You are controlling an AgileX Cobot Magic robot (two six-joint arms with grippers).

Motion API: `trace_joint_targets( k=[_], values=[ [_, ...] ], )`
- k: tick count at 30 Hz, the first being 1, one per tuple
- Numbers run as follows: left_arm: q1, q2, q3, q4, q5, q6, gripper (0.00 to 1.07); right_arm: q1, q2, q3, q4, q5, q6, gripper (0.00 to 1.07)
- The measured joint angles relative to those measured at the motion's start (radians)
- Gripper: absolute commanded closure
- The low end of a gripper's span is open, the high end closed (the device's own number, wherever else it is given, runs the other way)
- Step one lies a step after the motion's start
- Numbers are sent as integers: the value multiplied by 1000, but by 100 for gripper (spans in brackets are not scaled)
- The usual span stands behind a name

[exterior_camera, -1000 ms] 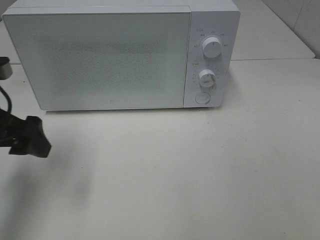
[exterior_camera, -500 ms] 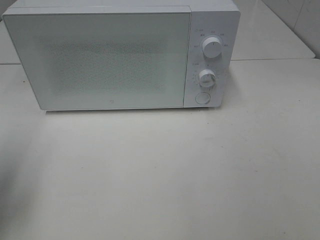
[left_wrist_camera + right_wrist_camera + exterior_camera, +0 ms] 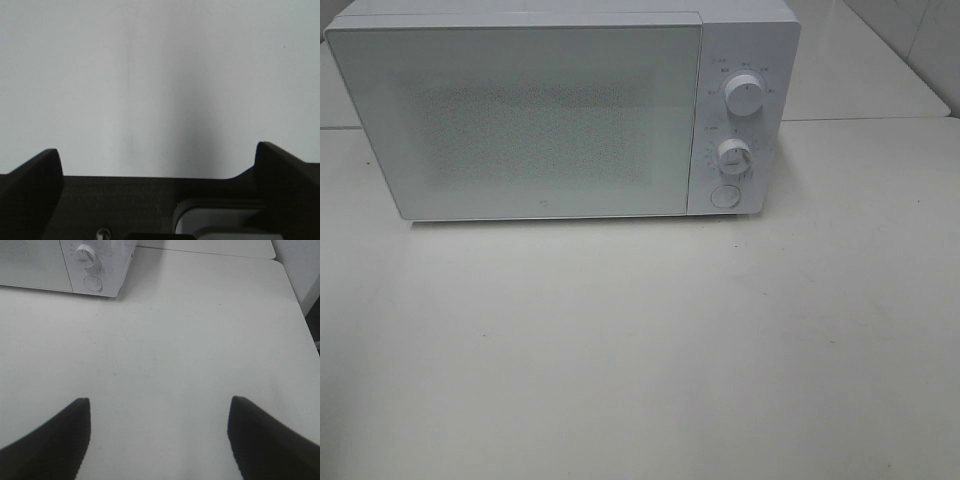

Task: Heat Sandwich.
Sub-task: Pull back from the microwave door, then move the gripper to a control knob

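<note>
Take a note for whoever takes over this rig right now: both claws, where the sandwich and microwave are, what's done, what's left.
Left claw: open, empty, over a plain white surface; out of the high view.
Right claw: open, empty, over the bare table.
Microwave: on the table, door shut.
Sandwich: not in any view; it may be inside, but the door hides that.
Done: only the shut door can be confirmed.
Left: locate the sandwich; probably the knobs need checking.
</note>
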Motion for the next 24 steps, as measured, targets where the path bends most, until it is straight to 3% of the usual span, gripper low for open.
trace_joint_targets(
  k=[1,15,24],
  values=[
    [1,-93,14,9,-3,0,8,0,0,0,0,0,0,33],
    [2,-536,163,8,-40,38,8,0,0,0,0,0,0,33],
    [2,-656,195,2,-107,41,8,0,0,0,0,0,0,33]
  ],
)
